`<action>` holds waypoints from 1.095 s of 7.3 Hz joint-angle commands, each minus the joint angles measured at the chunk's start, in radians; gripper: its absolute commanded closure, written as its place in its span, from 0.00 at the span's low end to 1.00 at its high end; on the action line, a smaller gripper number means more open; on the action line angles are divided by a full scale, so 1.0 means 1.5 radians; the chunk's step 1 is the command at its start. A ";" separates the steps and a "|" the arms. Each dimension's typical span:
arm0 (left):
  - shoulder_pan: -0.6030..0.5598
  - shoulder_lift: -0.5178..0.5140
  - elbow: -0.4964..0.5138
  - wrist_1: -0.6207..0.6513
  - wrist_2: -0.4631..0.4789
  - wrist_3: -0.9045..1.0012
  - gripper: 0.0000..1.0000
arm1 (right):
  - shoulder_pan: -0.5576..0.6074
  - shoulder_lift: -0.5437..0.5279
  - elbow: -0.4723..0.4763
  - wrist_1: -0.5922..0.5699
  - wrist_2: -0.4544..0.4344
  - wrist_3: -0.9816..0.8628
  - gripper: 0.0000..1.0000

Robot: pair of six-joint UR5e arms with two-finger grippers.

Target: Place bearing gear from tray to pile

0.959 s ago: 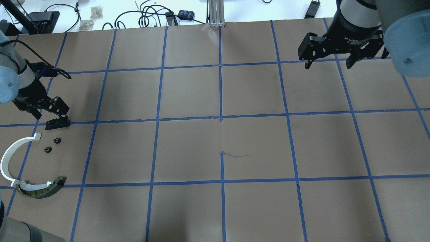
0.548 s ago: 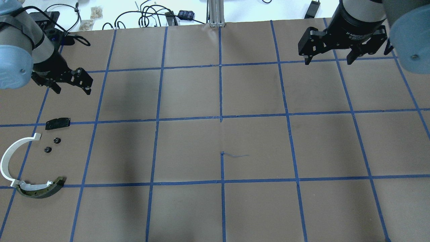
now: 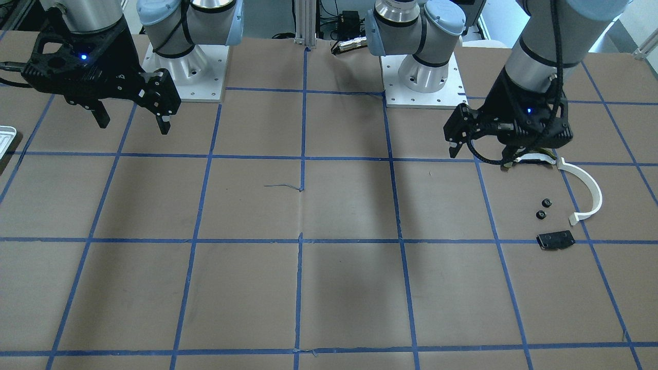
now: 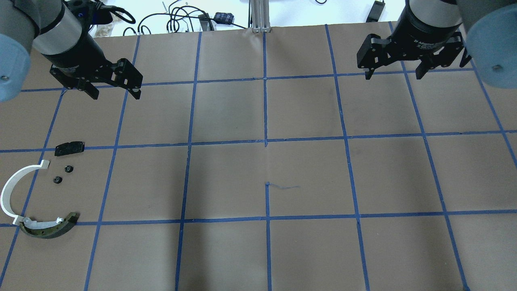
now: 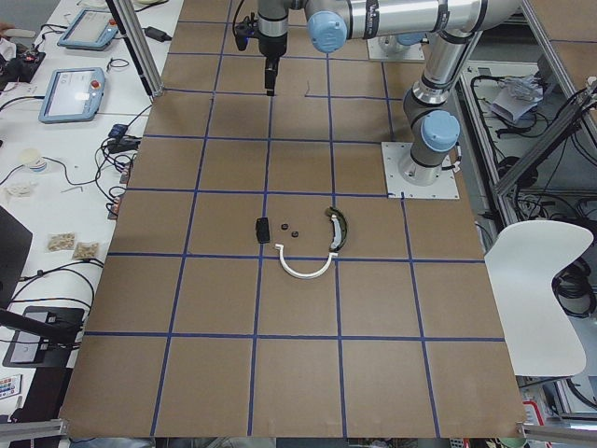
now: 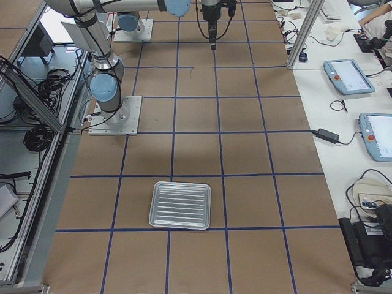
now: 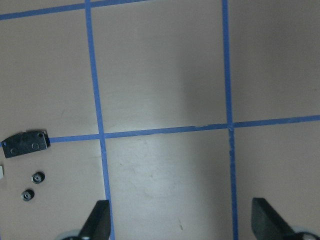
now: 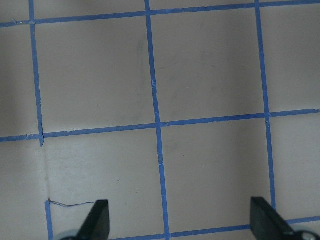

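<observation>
Since the pale silver ribbed tray (image 6: pixel 154 207) looked bare, you held both tools spread wide and empty above the brown gridded worktop (image 4: pixel 307 173). In the overhead view the left tool (image 4: pixel 116 95) hung toward ten o'clock and the right tool (image 4: pixel 394 76) toward two. Two small black round gears (image 4: pixel 68 168) lay at eight o'clock, among the pile's white arc strip (image 4: pixel 4 194), dark curved piece (image 4: pixel 50 229) and flat black plate (image 4: pixel 69 148), so the transfer seemed done.
</observation>
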 commanded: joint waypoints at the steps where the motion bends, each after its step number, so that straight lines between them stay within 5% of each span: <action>1: -0.011 0.018 -0.007 -0.042 0.004 -0.028 0.00 | 0.000 -0.002 0.004 0.001 -0.003 0.001 0.00; 8: -0.040 0.026 -0.009 -0.070 0.041 -0.103 0.00 | 0.001 -0.002 0.012 0.001 -0.001 -0.001 0.00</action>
